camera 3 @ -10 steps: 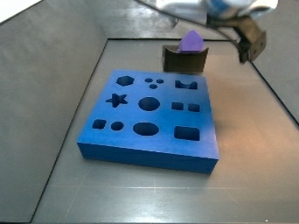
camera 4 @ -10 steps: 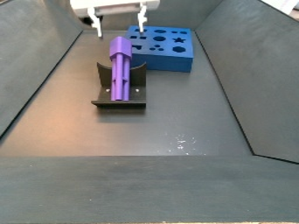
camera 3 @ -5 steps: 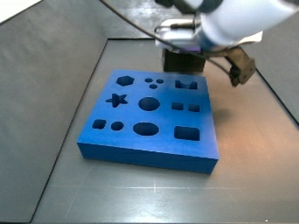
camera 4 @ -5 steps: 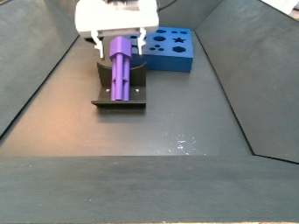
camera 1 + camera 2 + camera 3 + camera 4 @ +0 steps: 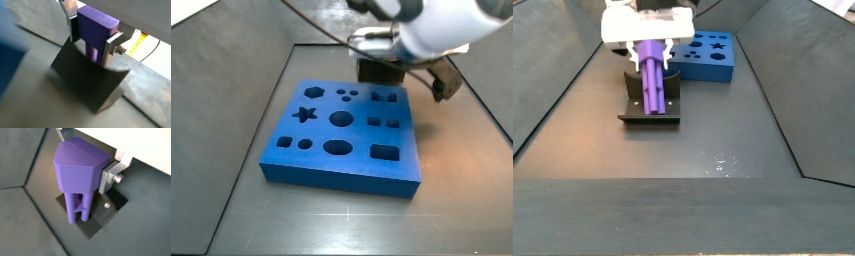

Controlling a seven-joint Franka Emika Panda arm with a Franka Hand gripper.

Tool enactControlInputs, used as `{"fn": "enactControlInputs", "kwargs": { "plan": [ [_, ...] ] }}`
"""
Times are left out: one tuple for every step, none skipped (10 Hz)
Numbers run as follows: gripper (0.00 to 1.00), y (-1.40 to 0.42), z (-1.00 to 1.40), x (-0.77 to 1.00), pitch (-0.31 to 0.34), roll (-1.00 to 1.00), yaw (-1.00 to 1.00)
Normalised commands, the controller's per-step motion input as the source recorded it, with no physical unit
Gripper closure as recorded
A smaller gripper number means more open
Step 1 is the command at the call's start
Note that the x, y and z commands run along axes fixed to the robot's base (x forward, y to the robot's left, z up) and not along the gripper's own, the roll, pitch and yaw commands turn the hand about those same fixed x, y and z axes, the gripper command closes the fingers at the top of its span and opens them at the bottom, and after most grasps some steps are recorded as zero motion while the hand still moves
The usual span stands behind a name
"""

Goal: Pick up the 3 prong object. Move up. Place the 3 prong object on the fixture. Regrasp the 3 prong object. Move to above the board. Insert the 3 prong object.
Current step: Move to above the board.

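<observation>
Hand down at fixture, fingers flanking purple piece; it is clamped. Piece looks light, stiff, smooth; I grip its flat sides

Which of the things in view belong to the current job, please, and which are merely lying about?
Part of the job:
- light-purple plastic 3 prong object, standing upright in the fixture
- dark notched block fixture
- large blue board with shaped holes
- gripper, down at the object's top end, silver fingers either side of it

Lying about:
- nothing else shows on the dark floor
</observation>
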Motion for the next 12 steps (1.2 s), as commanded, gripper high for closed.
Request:
{"fn": "enactControlInputs", "kwargs": {
  "plan": [
    [1.0,0.1,1.0,-0.05,-0.08,0.1,-0.02],
    [1.0,0.1,1.0,-0.05,-0.083,0.06,-0.05],
    [1.0,0.1,1.0,-0.05,-0.075,0.04,-0.06],
    [1.0,0.1,1.0,-0.05,-0.057,0.02,-0.08],
    [1.0,0.1,1.0,-0.05,-0.041,0.01,-0.09],
    [1.0,0.09,1.0,-0.05,-0.014,0.0,-0.09],
    [1.0,0.09,1.0,-0.05,0.009,0.0,-0.09],
    [1.0,0.09,1.0,-0.05,0.041,-0.01,-0.07],
    [1.0,0.09,1.0,-0.05,0.055,-0.01,-0.07],
    [1.0,0.08,1.0,-0.05,0.075,-0.02,-0.04],
    [1.0,0.08,1.0,-0.05,0.084,-0.04,-0.02],
    [1.0,0.07,1.0,-0.06,0.091,-0.05,0.0]
  ]
}}
